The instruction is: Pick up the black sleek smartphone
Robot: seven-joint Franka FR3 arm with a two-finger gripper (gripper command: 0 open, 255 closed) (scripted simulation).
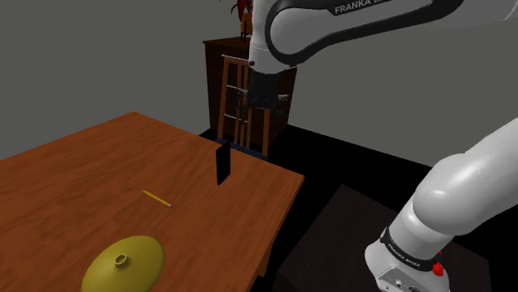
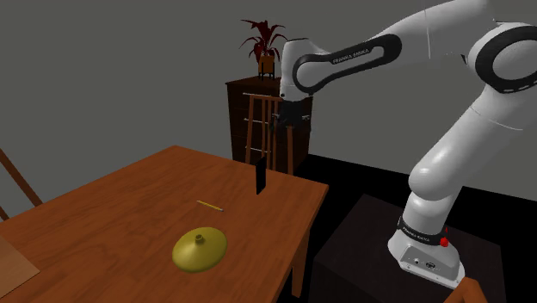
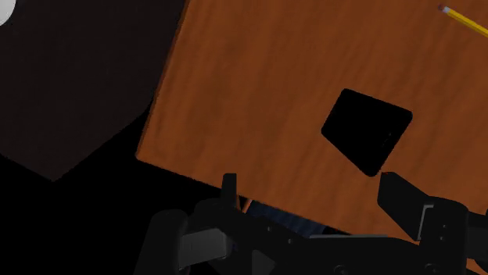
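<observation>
The black smartphone [image 1: 222, 163] stands upright on the brown wooden table [image 1: 100, 174], close to its far edge; it also shows in the second exterior view [image 2: 259, 176]. My black gripper [image 1: 259, 101] hangs in the air above the phone and a little past the table edge, apart from it. Seen from the wrist, the phone [image 3: 366, 130] is a dark slab on the tabletop ahead of the gripper [image 3: 309, 186], nearer the one finger [image 3: 400, 192]. The fingers stand apart with nothing between them.
A yellow pencil [image 1: 156, 198] and an olive-yellow domed lid [image 1: 124, 264] lie on the table nearer the camera. A wooden chair [image 1: 241, 108] and a dark cabinet [image 2: 258, 103] with a red plant [image 2: 265, 41] stand behind the gripper. The black stand [image 1: 349, 240] is beside the table.
</observation>
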